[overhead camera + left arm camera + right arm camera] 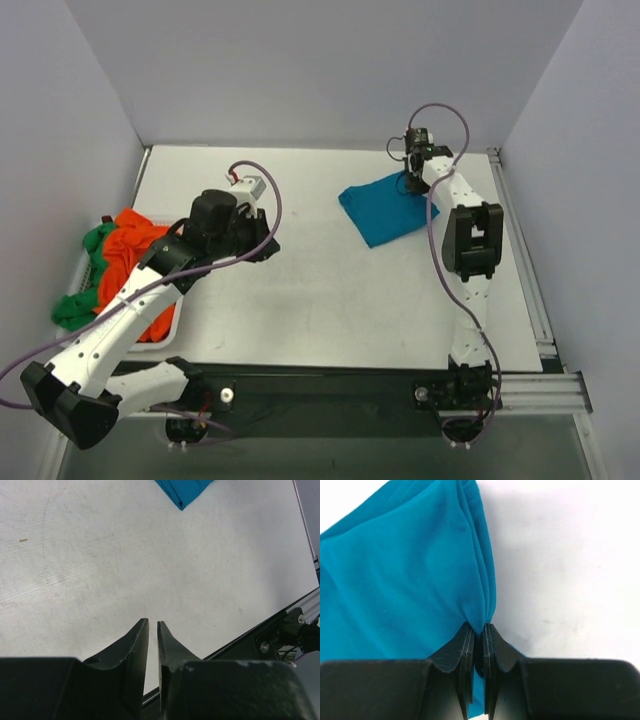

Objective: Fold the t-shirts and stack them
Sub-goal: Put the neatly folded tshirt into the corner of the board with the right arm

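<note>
Folded teal-blue t-shirt [385,212] lies on the far right part of the white worktop [320,290], a compact, roughly four-sided packet set at a slant. In the right wrist view its cloth [410,580] is smooth, with soft shallow creases, and several stacked layer edges run along its right side.

The right gripper [479,627] is closed on the middle of that side, the teal fabric pinched between its black fingers; from above, it [412,182] sits at the shirt's far right edge.

The left gripper [153,622] hovers over bare worktop near the middle, its fingers parted by a narrow gap with nothing between them. A tip of the teal shirt [182,490] shows at the top of its view, well apart from the fingers.

At the left edge, a bright orange t-shirt [135,250] and a green t-shirt [75,310] lie crumpled together in the white basket [168,338], the orange on top and spilling over the rim.
</note>
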### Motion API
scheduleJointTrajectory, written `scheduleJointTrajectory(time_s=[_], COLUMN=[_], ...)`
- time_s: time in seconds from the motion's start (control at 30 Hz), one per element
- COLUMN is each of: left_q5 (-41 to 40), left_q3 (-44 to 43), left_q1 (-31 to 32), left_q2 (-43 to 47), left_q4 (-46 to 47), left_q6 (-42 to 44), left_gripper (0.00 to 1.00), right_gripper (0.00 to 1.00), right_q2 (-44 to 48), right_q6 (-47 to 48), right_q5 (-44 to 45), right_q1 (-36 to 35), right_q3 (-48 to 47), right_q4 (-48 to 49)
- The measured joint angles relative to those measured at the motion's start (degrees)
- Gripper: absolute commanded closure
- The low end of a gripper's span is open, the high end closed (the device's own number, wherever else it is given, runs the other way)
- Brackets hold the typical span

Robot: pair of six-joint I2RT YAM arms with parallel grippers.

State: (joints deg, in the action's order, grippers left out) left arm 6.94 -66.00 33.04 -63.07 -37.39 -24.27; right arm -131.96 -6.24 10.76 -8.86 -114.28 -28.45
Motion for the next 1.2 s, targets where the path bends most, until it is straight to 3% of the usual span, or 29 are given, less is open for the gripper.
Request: scheduleJointTrajectory(time_s=[0.5, 1.2], left_q5=[1.05, 3.54], left_q3=[-7.82, -10.58], left_q1=[-0.35, -0.96], left_q2=[-9.18, -15.85], left_q4=[-1.18, -0.98], left_q6=[1.09, 1.4], left_gripper=[0.76, 0.76], right_gripper=[1.0, 0.97], right_q2=[-14.14, -14.23], right_q6=[1.95, 2.49], right_q5=[-1.64, -1.14], right_q1=[14.1, 20.02], right_q3=[-20.24, -23.32], right_q4=[-1.97, 1.68])
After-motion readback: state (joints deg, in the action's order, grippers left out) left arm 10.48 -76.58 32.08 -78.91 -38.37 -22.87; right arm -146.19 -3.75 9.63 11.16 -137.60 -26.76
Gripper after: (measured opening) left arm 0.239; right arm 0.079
